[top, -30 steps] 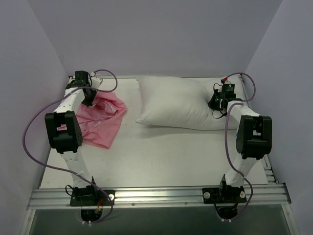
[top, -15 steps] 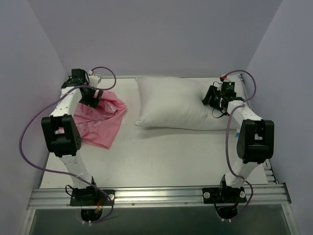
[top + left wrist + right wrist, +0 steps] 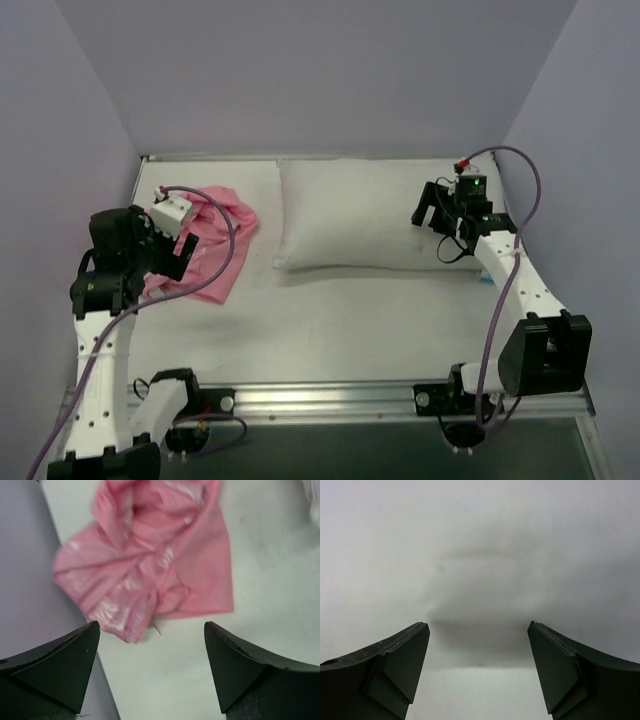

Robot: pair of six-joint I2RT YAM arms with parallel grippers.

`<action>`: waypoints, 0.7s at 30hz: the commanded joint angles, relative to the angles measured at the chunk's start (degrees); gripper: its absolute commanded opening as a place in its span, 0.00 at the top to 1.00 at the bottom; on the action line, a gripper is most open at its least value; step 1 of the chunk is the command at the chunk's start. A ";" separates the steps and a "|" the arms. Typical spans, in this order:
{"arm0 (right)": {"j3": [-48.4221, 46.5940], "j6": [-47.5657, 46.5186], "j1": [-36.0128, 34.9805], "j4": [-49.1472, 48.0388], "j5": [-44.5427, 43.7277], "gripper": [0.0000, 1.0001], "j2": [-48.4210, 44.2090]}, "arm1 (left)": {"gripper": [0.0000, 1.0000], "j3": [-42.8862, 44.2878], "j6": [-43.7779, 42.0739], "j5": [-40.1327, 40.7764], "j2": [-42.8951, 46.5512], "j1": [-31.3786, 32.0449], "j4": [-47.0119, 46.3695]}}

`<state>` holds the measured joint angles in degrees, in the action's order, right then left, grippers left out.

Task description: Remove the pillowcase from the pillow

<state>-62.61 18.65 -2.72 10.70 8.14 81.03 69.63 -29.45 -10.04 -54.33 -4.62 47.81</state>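
Top external view: the pillow (image 3: 360, 215) lies bare on the tabletop (image 3: 340, 320), and the pink pillowcase (image 3: 215, 255) lies crumpled just left of it, apart. Judged step: removal is complete. The next move probably calls for drawing both arms back from the pillow. The left arm is raised and folded, with the left gripper (image 3: 183, 250) above the pillowcase. The right gripper (image 3: 428, 205) is at the pillow's right end.

Left wrist view: fingers spread, empty, pillowcase beneath.

Right wrist view: fingers spread, empty, over a plain white surface, apparently the pillow.
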 commanded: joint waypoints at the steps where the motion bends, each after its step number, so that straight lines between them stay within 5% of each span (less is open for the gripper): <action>1: 3.89 1.21 -1.06 8.46 -3.39 0.16 -9.12 | 0.06 -8.10 -1.84 -0.24 3.68 -0.30 7.11; 11: 14.00 1.73 -1.67 10.57 -0.50 0.15 -29.78 | 0.06 -17.94 2.64 6.50 12.66 -0.65 9.23; 21: 13.92 2.35 -1.67 11.71 1.08 0.15 -31.90 | 0.06 -22.87 3.09 11.19 16.27 -1.44 6.77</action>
<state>-48.07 20.97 -3.97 21.65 8.38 49.41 46.35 -27.16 -0.73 -39.72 -5.50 56.88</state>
